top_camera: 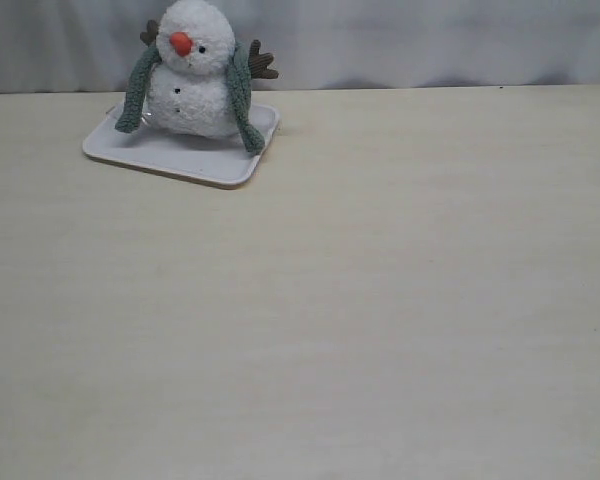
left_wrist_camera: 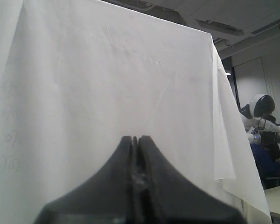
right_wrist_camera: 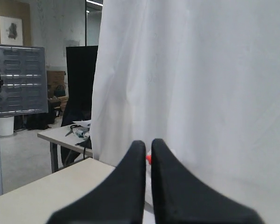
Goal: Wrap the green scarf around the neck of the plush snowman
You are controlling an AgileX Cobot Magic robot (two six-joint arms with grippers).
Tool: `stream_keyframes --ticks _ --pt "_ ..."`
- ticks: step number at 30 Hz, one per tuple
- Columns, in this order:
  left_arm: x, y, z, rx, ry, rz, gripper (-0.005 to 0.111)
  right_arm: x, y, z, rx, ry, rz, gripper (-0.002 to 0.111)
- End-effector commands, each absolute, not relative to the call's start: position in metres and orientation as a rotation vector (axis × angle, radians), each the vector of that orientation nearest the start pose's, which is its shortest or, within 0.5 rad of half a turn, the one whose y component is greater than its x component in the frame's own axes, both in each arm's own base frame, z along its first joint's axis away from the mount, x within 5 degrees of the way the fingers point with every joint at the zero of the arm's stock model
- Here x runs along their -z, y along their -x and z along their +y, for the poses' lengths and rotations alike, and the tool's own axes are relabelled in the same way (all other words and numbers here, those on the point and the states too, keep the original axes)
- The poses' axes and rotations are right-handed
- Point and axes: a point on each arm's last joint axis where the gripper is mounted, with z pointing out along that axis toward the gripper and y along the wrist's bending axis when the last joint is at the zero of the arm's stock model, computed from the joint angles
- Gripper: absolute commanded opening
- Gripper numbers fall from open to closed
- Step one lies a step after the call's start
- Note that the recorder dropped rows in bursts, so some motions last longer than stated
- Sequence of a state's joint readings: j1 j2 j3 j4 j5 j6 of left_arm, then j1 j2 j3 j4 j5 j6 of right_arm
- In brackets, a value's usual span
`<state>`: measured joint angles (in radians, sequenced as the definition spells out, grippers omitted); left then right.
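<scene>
The plush snowman (top_camera: 192, 75) sits upright on a white tray (top_camera: 170, 158) at the table's far left. The green scarf (top_camera: 242, 95) lies behind its neck, and one end hangs down each side of the body to the tray. Neither gripper shows in the exterior view. In the left wrist view my left gripper (left_wrist_camera: 135, 138) is shut with nothing in it and faces a white curtain (left_wrist_camera: 107, 74). My right gripper (right_wrist_camera: 148, 142) is shut on nothing, with a thin slit between its fingers. Through that slit the snowman's orange nose (right_wrist_camera: 149, 159) shows far off.
The pale table (top_camera: 380, 300) stretches wide in front of and to the right of the tray. A white curtain (top_camera: 430, 40) hangs along its far edge. In the right wrist view, another desk (right_wrist_camera: 65, 133) and a chair stand past the table's edge.
</scene>
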<state>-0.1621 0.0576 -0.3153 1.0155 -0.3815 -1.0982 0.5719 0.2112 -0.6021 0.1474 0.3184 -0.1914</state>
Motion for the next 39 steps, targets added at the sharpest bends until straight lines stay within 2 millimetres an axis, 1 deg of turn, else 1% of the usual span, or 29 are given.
stream_keyframes --ticks 1,9,19,20,22,24,25,26,28,33,39 --pt "-0.327 -0.017 -0.032 0.430 -0.318 1.009 0.000 -0.364 -0.013 0.014 -0.475 0.474 1.331 0.004" --pt "-0.327 -0.017 -0.032 0.430 -0.318 1.009 0.000 -0.363 -0.001 0.007 -0.480 0.464 1.290 0.004" --pt "-0.327 -0.017 -0.031 0.423 -0.309 1.009 0.000 -0.363 0.000 0.006 -0.480 0.463 1.285 0.004" --pt "-0.327 -0.017 -0.031 0.444 -0.288 1.009 0.000 -0.363 0.000 0.006 -0.480 0.464 1.287 0.004" --pt "-0.325 -0.023 -0.021 0.486 -0.129 1.021 0.000 -0.363 0.000 0.006 -0.480 0.464 1.287 0.004" --pt "-0.313 -0.032 -0.010 0.512 0.069 1.093 0.000 -0.363 0.000 0.006 -0.480 0.464 1.287 0.004" --pt "-0.305 -0.036 -0.007 0.447 0.084 1.154 0.000 -0.363 0.000 0.006 -0.480 0.464 1.287 0.004" --pt "-0.298 -0.038 -0.006 0.354 0.044 1.205 0.000 -0.363 0.000 0.006 -0.480 0.464 1.287 0.004" --pt "-0.284 -0.038 -0.006 0.251 -0.023 1.263 0.000 -0.363 0.000 0.006 -0.480 0.464 1.287 0.004" --pt "-0.260 -0.045 -0.006 0.143 -0.057 1.353 0.000 -0.363 0.000 0.006 -0.480 0.464 1.287 0.004" --pt "-0.232 -0.052 -0.003 0.079 -0.023 1.452 0.000 -0.363 0.000 0.006 -0.480 0.464 1.287 0.004"
